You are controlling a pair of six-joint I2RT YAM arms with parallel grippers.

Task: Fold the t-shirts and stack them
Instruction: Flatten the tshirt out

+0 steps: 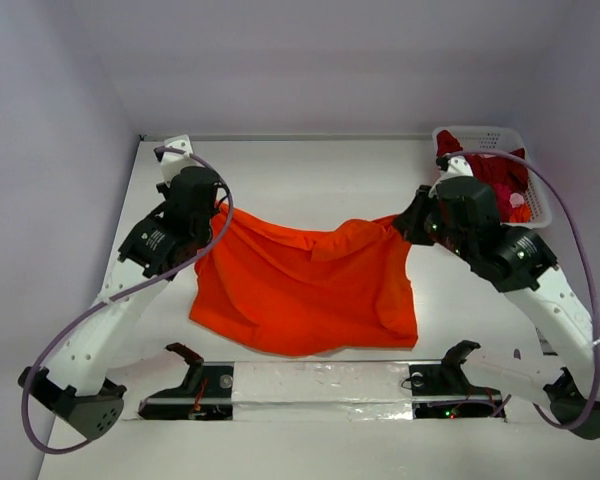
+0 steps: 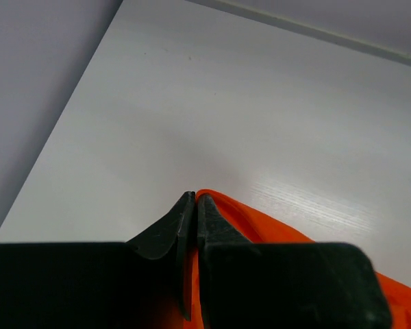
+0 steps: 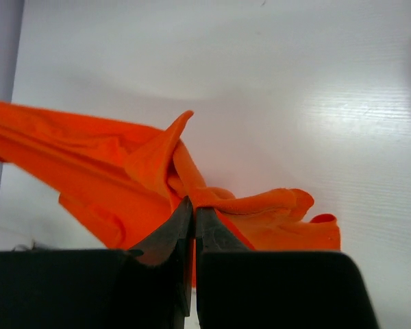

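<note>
From above, the left arm [image 1: 130,290] comes up from the near left corner, bends at the top and points its wrist to the right. The left gripper [image 1: 221,206] holds the top left corner of the bright orange cotton t-shirt [image 1: 300,290]. The right arm [image 1: 540,290] comes up from the near right corner and leans to the left. The right gripper [image 1: 404,222] holds the top right corner. The top edge of the shirt hangs low in the middle between the two grippers, and the bottom part lies on the white counter [image 1: 310,170]. Only this view shows the white plastic lattice basket [image 1: 537,200] in the far right corner, with dark red t-shirts [image 1: 495,172] inside it.

The left wrist view looks down along the left gripper [image 2: 195,199]. Its two black fingers [image 2: 171,229] are pressed together and pinch a thin fold of orange cloth [image 2: 260,226]. Bare counter [image 2: 226,103] fills the rest, so very little of the shirt shows here.

The right wrist view shows the right gripper [image 3: 194,203] pressed together too, pinching a bunched, wrinkled bit of the shirt [image 3: 109,164]. From here the cloth stretches away to the left, and a small lump of it lies to the right of the fingers [image 3: 164,236].
</note>
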